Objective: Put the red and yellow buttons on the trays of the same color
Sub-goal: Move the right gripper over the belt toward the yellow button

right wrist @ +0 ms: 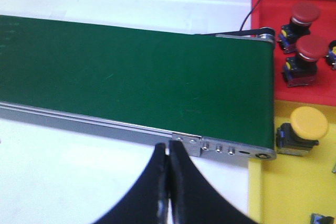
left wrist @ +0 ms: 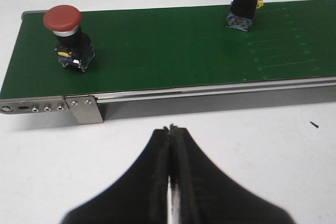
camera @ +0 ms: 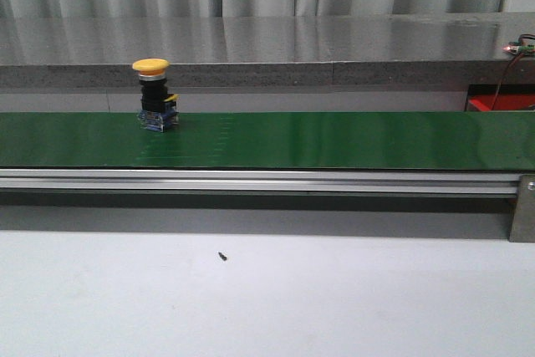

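On belt (camera: 334,140): yellow button (camera: 155,94), red button (left wrist: 68,38). Rigid, top-heavy, prob. light; grip at black body below cap. Left gripper (left wrist: 171,129), right gripper (right wrist: 167,148): both closed, empty.

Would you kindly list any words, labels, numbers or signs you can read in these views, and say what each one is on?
None can be read in any view.
Yellow button on the green belt: blue base, no legible marking.
Red button: its yellow spot is too small to read.
Red tray and yellow tray: no print visible.
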`<state>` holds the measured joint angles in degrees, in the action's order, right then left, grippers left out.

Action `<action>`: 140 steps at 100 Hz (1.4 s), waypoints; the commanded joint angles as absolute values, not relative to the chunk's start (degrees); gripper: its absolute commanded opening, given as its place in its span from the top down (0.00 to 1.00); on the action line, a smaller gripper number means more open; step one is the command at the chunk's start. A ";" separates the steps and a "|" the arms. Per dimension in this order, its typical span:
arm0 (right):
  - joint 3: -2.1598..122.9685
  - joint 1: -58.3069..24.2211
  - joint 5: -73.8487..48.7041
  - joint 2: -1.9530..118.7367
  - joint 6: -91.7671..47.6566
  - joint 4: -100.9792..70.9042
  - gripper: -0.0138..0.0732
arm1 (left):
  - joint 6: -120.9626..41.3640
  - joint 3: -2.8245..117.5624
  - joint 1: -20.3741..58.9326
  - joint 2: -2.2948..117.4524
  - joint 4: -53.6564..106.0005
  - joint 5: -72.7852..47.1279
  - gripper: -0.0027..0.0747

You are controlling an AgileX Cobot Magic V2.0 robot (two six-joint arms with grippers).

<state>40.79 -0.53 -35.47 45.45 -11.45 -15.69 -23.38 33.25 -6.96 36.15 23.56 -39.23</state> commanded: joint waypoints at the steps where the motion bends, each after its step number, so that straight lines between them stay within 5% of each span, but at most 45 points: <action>1: 46.66 -1.71 -35.17 49.96 -11.91 -16.37 0.98 | -23.45 34.55 -6.67 35.95 25.45 -35.20 0.99; 30: 58.42 -6.08 -40.99 63.87 -11.91 -16.37 0.91 | -23.45 34.55 -6.67 35.95 25.45 -35.10 0.99; 59: 70.58 -10.91 -45.70 75.05 -11.91 -16.41 0.13 | -23.45 34.55 -6.67 35.95 25.45 -35.10 0.99; 140: 96.60 -24.26 -49.02 100.54 -33.07 -16.70 0.19 | -23.45 34.55 -6.67 35.95 25.45 -35.10 0.99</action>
